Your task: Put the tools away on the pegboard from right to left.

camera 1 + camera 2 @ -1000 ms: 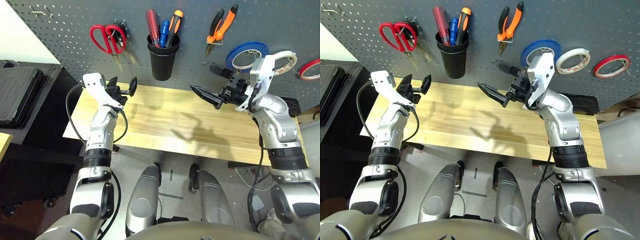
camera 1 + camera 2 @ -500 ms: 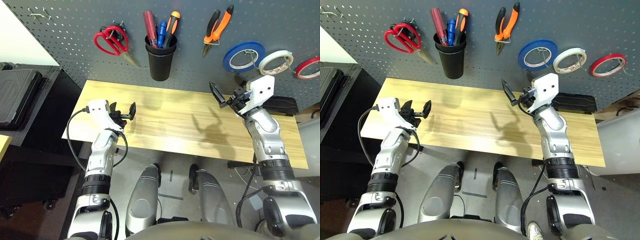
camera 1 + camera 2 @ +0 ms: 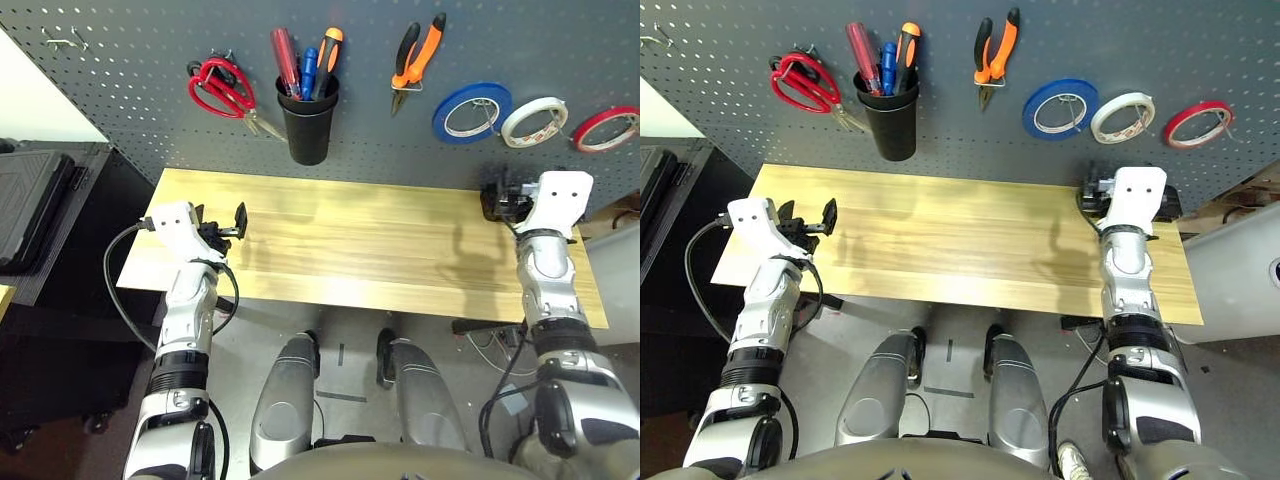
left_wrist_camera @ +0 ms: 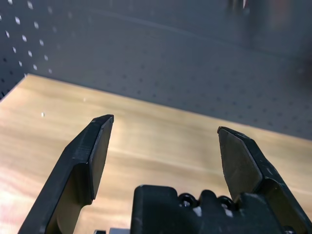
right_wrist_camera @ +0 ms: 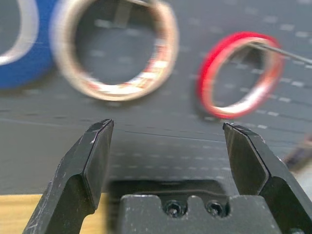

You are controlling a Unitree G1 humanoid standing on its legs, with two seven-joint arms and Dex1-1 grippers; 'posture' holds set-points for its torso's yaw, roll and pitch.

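Observation:
The tools hang on the dark grey pegboard (image 3: pixel 150 40). From the right I see the thin red tape ring (image 3: pixel 605 128), the orange-and-black pliers (image 3: pixel 418 55), the red-handled screwdriver (image 3: pixel 283 60) standing in the black cup (image 3: pixel 307 130), and the red-handled scissors (image 3: pixel 222 88). My left gripper (image 3: pixel 222 222) is open and empty over the table's left end. My right gripper (image 3: pixel 497 196) is open and empty at the table's right end. In its wrist view it (image 5: pixel 168 129) faces the red tape ring (image 5: pixel 239 75) from below.
Blue tape (image 3: pixel 470 112) and white tape (image 3: pixel 534 120) hang left of the red ring. The cup also holds a blue and an orange-handled tool. The wooden table (image 3: pixel 360 240) spans the middle. A black case (image 3: pixel 30 200) lies off its left end.
Both arms have drawn back and lowered from the pegboard. The right gripper swung out to the table's right end, and the left dropped to its left end. Both stayed open.

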